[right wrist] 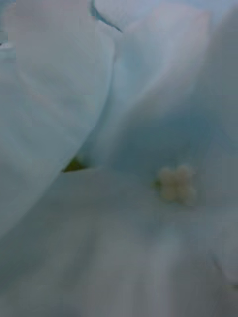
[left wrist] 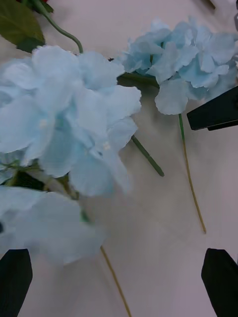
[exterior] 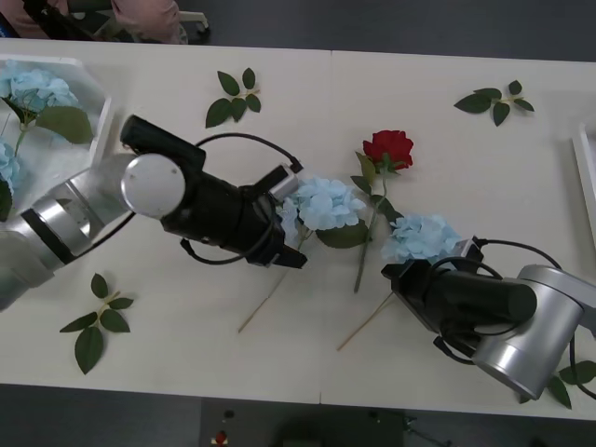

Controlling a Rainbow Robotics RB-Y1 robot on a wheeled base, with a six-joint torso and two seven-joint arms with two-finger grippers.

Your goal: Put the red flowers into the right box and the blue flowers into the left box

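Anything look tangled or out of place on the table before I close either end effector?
Yes: the red rose lies with its stem running down between the two blue hydrangeas, its leaves against them, so lifting either may drag it. Left end effector, open, is at the middle hydrangea; right end effector is at the other.

Worktop [exterior: 447, 121] layout: left box [exterior: 88, 79] at far-left corner, blue flowers [exterior: 37, 91] inside it. Right box [exterior: 585, 168] at right edge. Two more blue flowers mid-worktop: one [exterior: 321, 203] centre, just right of left gripper [exterior: 291, 233]; other [exterior: 421, 237] right of it, just beyond right gripper [exterior: 400, 275]. Red flower [exterior: 387, 147] between them, head farther back, stem running nearer. Leaf sprigs at far centre [exterior: 233, 96], far right [exterior: 495, 101], near left [exterior: 96, 321].
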